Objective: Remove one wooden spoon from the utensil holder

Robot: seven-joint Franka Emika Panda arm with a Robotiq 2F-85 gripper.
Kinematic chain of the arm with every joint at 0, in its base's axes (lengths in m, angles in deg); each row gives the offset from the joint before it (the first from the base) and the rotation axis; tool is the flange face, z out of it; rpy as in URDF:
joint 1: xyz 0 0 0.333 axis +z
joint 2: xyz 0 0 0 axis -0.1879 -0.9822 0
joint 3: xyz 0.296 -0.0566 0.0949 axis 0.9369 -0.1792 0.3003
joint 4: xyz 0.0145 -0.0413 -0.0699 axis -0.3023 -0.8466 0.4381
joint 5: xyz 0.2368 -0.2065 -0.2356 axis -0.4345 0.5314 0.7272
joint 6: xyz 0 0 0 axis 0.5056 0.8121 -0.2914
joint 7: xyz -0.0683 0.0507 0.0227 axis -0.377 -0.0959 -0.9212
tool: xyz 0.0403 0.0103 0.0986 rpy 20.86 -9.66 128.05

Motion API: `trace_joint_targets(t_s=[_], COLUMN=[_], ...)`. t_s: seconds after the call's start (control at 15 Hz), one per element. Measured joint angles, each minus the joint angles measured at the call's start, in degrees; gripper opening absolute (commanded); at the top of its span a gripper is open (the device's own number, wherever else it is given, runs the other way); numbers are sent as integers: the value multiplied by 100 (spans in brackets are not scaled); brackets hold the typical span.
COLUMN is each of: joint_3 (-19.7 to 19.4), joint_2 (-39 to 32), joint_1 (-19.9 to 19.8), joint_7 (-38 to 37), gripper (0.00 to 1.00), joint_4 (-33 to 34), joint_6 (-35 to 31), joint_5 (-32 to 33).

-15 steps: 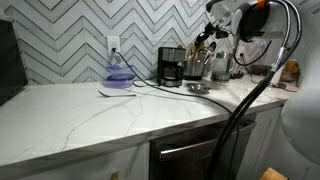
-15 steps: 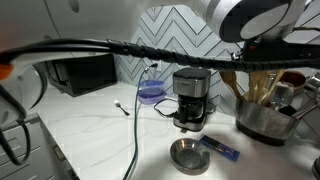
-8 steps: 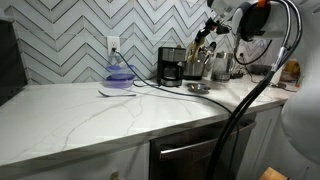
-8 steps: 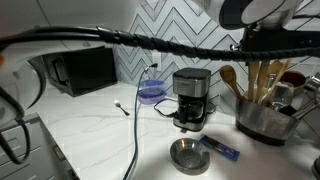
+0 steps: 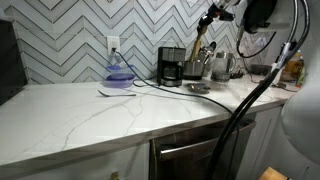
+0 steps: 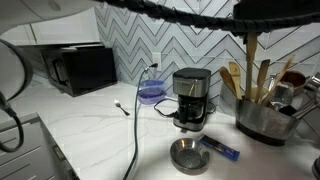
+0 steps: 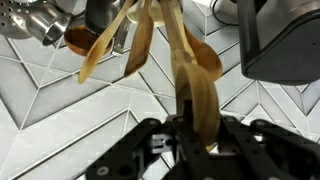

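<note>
My gripper [image 7: 195,125] is shut on the wooden spoon [image 7: 192,88]. It holds the spoon by its upper part, high above the counter. In an exterior view the gripper [image 5: 216,14] is near the top edge. The wooden spoon [image 5: 203,36] hangs slanting down from it towards the utensil holder [image 5: 196,69]. The spoon also shows upright in an exterior view [image 6: 250,60]. Several other wooden utensils [image 7: 130,45] stand in the holder. I cannot tell whether the spoon's lower end is clear of them.
A black coffee maker [image 5: 171,66] stands next to the holder, and a shiny kettle [image 5: 222,66] on its other side. A small metal bowl [image 6: 189,155] and a blue packet [image 6: 221,148] lie in front. A blue bowl [image 5: 120,76] sits by the wall socket.
My gripper has risen with the wooden spoon, drawing it upward out of the bunch of utensils. Everything else on the counter is unmoved.
</note>
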Motion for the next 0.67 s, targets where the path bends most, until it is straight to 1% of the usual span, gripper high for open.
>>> trace_joint_targets(t_s=[0.67], joint_3=[-72], joint_2=[490], joint_1=[112], joint_7=[-757], gripper=[4], joint_4=[8], joint_6=[149], joint_5=[360])
